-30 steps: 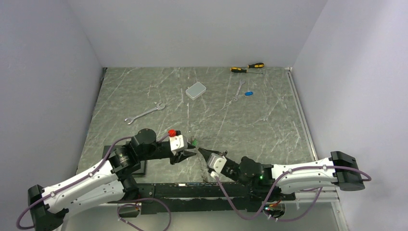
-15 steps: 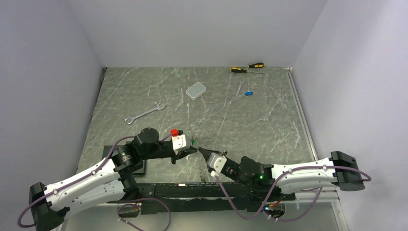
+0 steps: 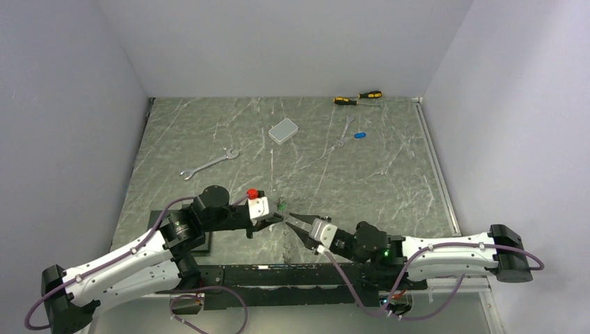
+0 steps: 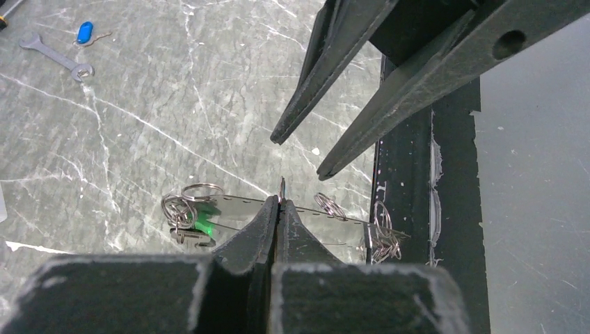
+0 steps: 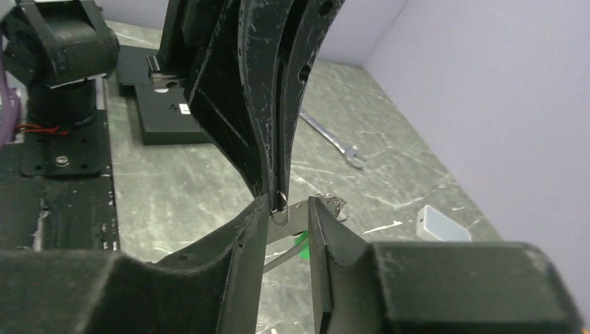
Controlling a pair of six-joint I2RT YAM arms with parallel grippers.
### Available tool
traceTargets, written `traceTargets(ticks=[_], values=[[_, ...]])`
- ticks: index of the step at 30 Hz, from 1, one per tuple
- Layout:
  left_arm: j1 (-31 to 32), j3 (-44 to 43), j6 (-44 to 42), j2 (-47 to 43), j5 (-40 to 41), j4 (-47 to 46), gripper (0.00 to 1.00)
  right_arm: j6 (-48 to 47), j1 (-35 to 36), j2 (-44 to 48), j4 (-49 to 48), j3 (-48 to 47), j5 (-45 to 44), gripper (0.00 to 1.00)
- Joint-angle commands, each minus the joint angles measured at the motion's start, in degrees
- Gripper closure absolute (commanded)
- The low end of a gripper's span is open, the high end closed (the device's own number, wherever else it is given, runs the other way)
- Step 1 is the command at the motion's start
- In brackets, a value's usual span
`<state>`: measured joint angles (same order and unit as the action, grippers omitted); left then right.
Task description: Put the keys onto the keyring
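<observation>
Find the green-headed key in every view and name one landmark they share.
Top external: green key just beyond the two claws' meeting tips.
Left wrist: lower left of centre, among wire rings, left of the left claw.
Right wrist: low centre, glimpsed between the right claw fingers.
Shared landmark: the left claw, shut on a small wire ring.

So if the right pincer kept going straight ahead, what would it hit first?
Probably the small metal ring held by the shut left pincer, just ahead; depth is unclear.
</observation>
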<state>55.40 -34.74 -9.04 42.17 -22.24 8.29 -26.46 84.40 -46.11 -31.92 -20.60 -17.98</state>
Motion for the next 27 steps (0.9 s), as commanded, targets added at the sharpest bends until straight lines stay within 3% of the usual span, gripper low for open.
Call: traceTargets(ticks=[1,5,13,27], values=[[0.33,-2.37,-1.62,-1.76,-0.97,-1.48,1.0,5.26,-3.72,2.08,5.34,-1.96,9.04,0.65],[0.33,-2.96,-2.19,-2.0,-1.58,-0.61,1.0,9.16,-9.82,3.1,7.99,-2.59,17.35,0.6],[0.34,-2.72,-2.39,-2.19,-2.27,-1.32,1.0,11.58,-12.78,1.61,6.54,-4.1,25.22,0.66],[0.41,-2.54,-2.57,-2.69,-2.45,-1.35,1.0,11.54,-13.37,-2.68,6.61,-5.75,25.73,0.7]])
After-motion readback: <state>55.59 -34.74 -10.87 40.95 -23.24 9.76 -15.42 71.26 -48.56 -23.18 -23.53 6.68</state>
